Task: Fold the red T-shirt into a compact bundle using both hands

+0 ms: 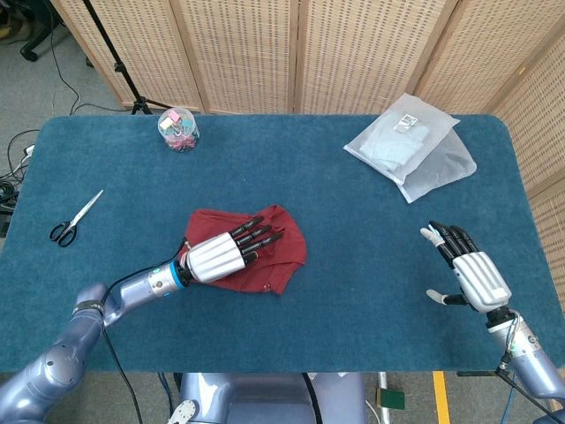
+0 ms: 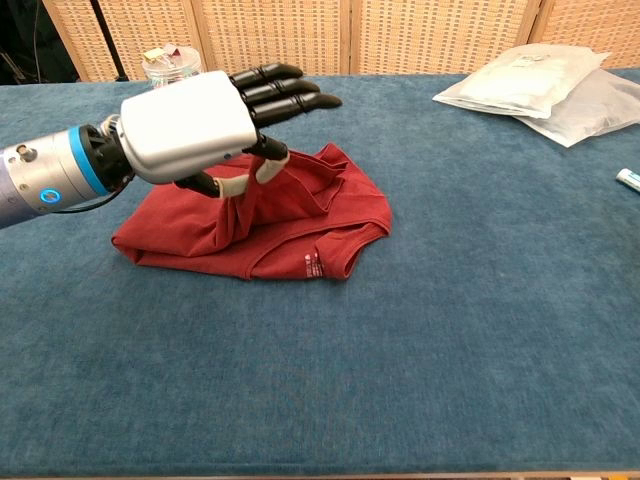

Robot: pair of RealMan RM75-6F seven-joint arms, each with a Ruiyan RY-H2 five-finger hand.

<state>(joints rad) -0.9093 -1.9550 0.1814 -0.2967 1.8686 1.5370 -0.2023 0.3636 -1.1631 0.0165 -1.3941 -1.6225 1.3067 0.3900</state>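
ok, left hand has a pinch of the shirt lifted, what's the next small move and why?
Probably carry the left hand a bit further right and lower the pinched flap onto the red T-shirt. The fold hangs raised over the shirt's middle, not yet laid flat, and the right hand sits open far off.

Blue-carpeted table (image 1: 353, 238) with red T-shirt (image 1: 274, 256), scissors (image 1: 74, 219), jar (image 1: 178, 129), probably bagged clothing (image 1: 410, 146)

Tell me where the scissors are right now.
In the head view, the scissors lie near the table's left edge, left of the red T-shirt.
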